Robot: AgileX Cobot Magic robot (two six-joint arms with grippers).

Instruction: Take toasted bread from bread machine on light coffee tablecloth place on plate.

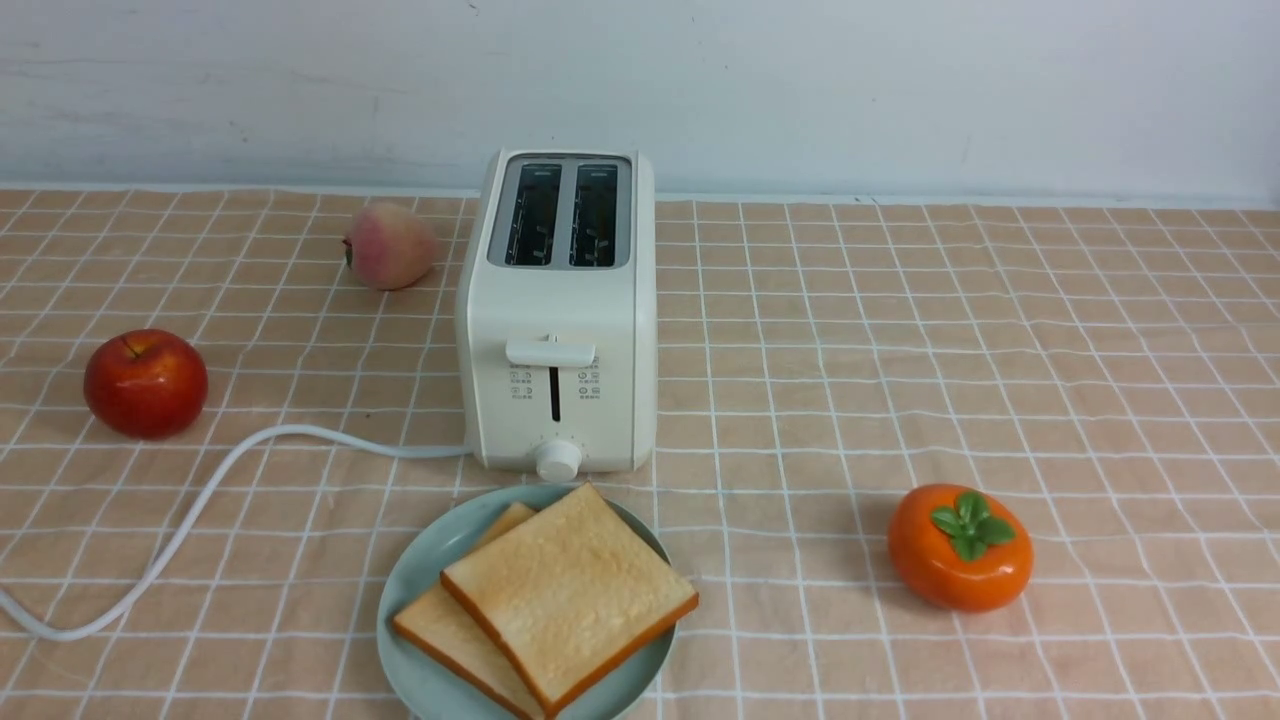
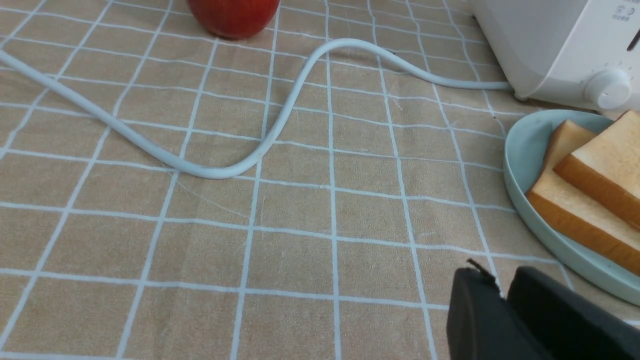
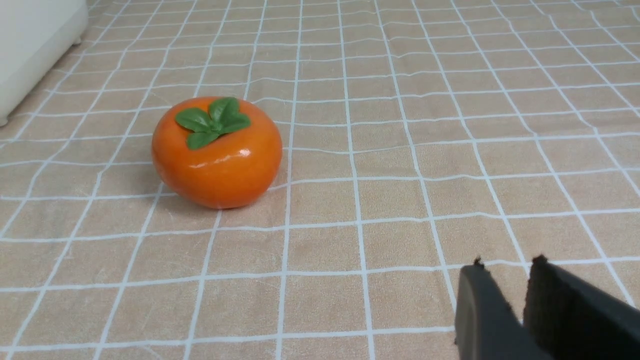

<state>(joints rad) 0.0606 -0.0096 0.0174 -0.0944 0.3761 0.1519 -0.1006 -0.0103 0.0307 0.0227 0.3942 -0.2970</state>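
Observation:
Two slices of toasted bread lie stacked on the mint plate (image 1: 415,575) in front of the bread machine (image 1: 560,300): the upper slice (image 1: 570,590) partly overlaps the lower slice (image 1: 450,630). Both toaster slots look empty and the lever is up. All stand on the light coffee tablecloth (image 1: 900,350). Neither gripper shows in the front view. My left gripper (image 2: 500,280) is part open and empty over the cloth, just beside the plate (image 2: 520,160) and toast (image 2: 565,200). My right gripper (image 3: 507,265) is part open and empty over bare cloth.
A red apple (image 1: 145,383) and a peach (image 1: 390,245) lie left of the toaster. Its white cord (image 1: 200,500) curves off to the front left. An orange persimmon (image 1: 960,548) sits front right, also in the right wrist view (image 3: 217,155).

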